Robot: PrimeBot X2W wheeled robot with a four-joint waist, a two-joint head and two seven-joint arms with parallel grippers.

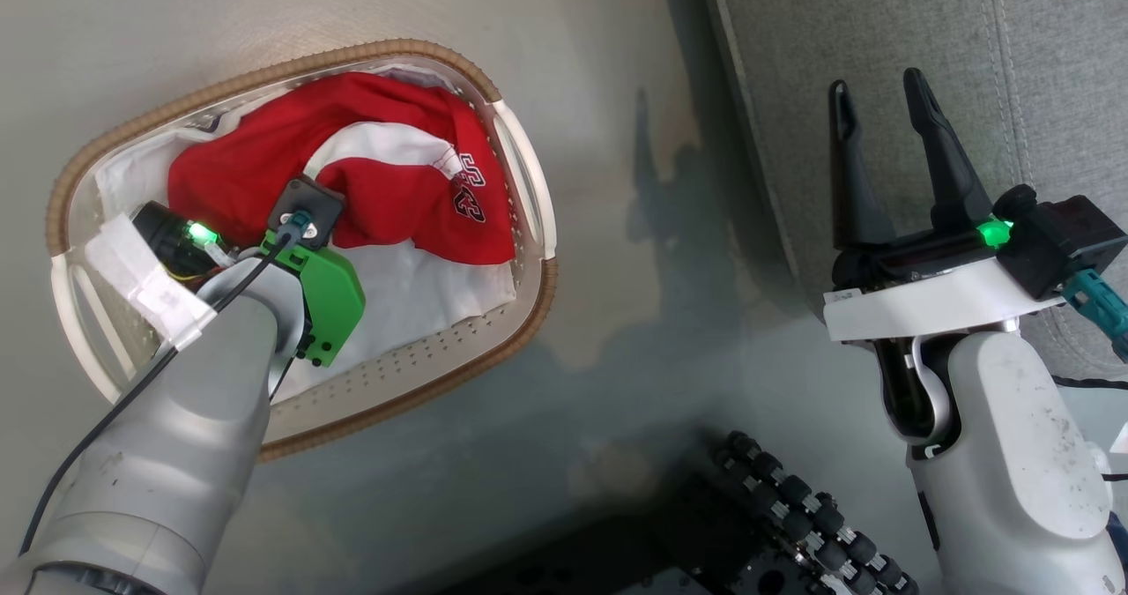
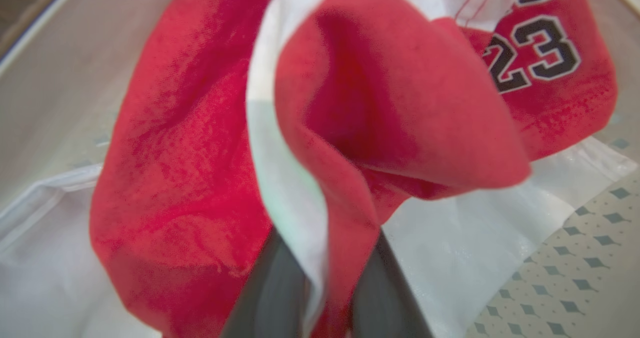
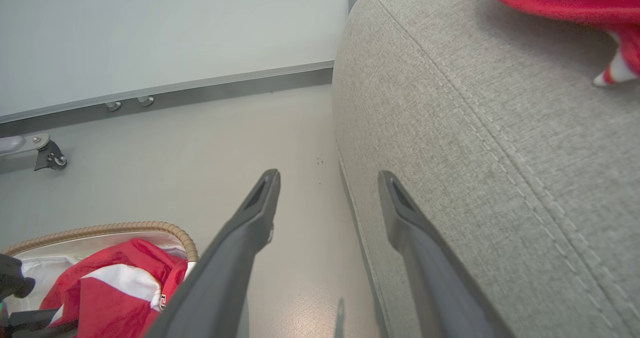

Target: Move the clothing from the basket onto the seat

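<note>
Soft red fold of the clothing (image 2: 175, 152) pinched in my left end effector (image 2: 327, 258), arm angled down into the perforated oval basket (image 1: 527, 181), my right end effector (image 1: 875, 84) spread empty over the stitched grey seat (image 1: 881, 31)

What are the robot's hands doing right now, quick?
Left gripper: closed on the red clothing in the basket.
Right gripper: open, holding nothing.
</note>
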